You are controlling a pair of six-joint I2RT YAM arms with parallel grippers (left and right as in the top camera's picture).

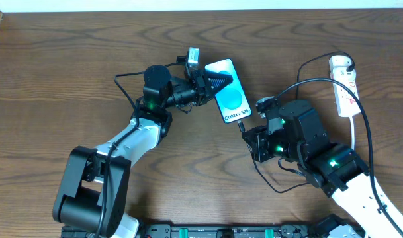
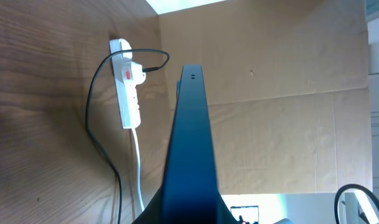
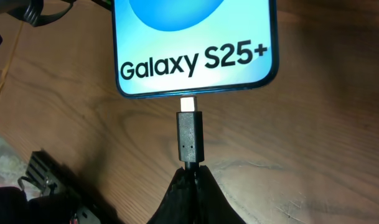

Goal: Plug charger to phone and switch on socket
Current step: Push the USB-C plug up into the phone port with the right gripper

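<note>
The phone (image 1: 228, 90) is held tilted above the table, its cyan screen reading "Galaxy S25+". My left gripper (image 1: 211, 82) is shut on the phone's top end; in the left wrist view the phone (image 2: 190, 143) shows edge-on between the fingers. My right gripper (image 3: 190, 175) is shut on the charger cable just behind its black connector (image 3: 189, 134). The silver tip touches the phone's bottom port (image 3: 188, 99). The charger's white adapter (image 1: 347, 68) sits in the white socket strip (image 1: 344, 88), which also shows in the left wrist view (image 2: 128, 87).
The thin black charger cable (image 1: 360, 112) runs from the strip past my right arm and loops on the table (image 1: 274, 185). The strip's thick white cord (image 2: 138, 177) trails down the table. A cardboard wall (image 2: 282, 74) stands at the table's right side.
</note>
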